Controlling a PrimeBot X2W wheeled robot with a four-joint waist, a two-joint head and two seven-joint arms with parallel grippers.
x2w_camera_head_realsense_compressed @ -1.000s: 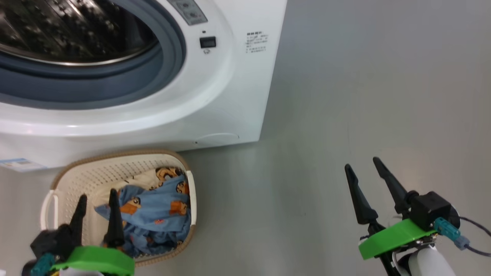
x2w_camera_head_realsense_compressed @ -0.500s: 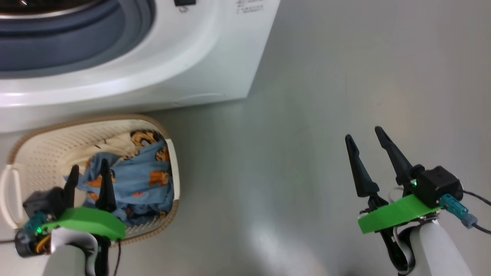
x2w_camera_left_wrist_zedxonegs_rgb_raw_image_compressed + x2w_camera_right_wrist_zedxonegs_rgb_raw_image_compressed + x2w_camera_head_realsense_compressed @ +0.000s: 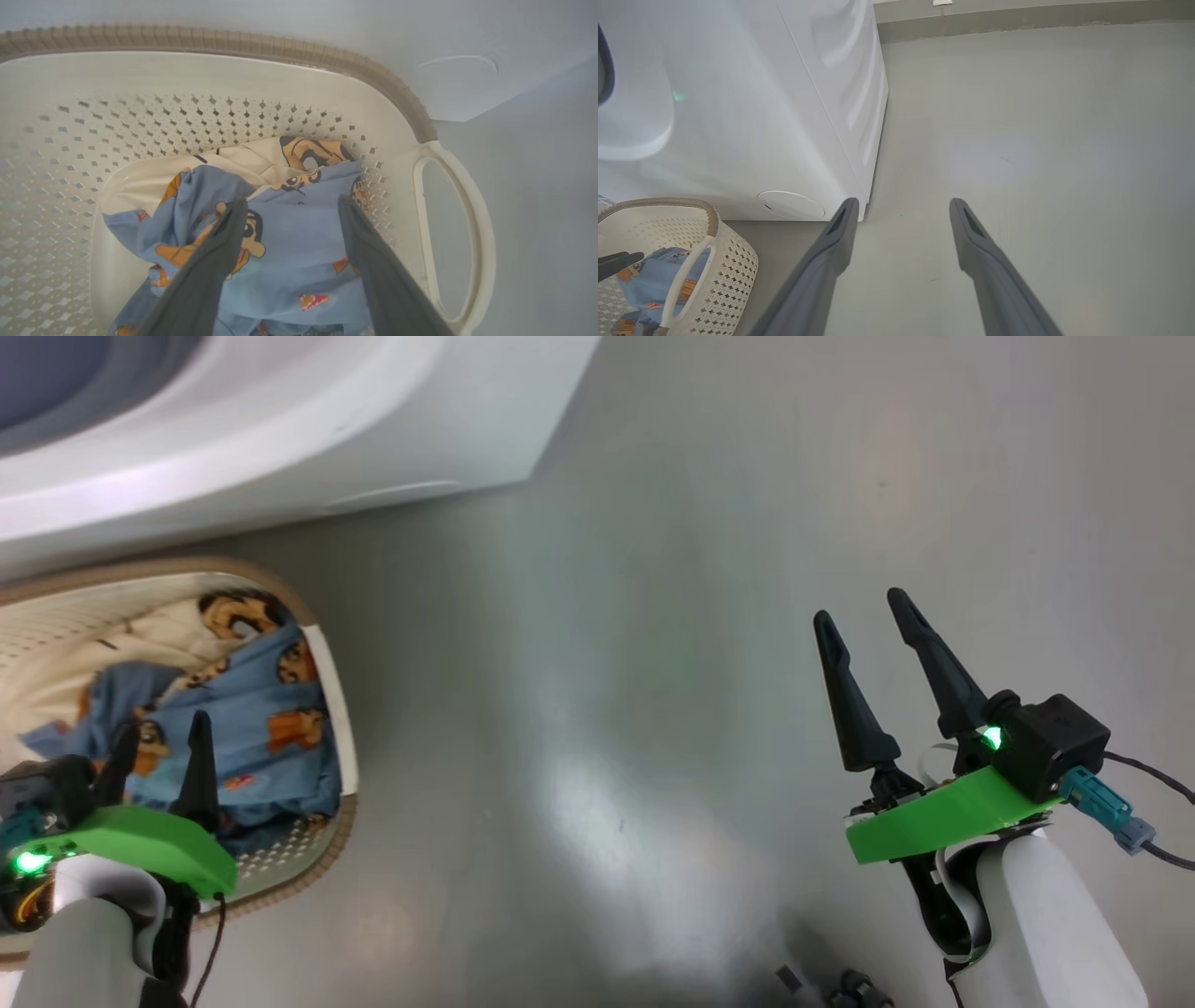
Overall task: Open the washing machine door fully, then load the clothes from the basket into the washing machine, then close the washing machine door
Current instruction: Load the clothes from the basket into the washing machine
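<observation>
Clothes (image 3: 289, 270), bear-printed blue, lie in the basket (image 3: 140, 116) beside the washing machine (image 3: 761, 116). Left hand (image 3: 293, 201) hovers open above them, right hand (image 3: 859, 607) open and empty. Best lowered straight down, pinching a thick fold.

The floor (image 3: 672, 569) is grey, smooth and a bit shiny. A bright patch (image 3: 597, 803) of light lies on it in the head view. In the right wrist view the floor runs far back to a wall (image 3: 1064, 3). A darker strip (image 3: 1017, 21) runs along the bottom of that wall. A small white thing (image 3: 942, 2) sits at the top edge, too small to tell what it is
</observation>
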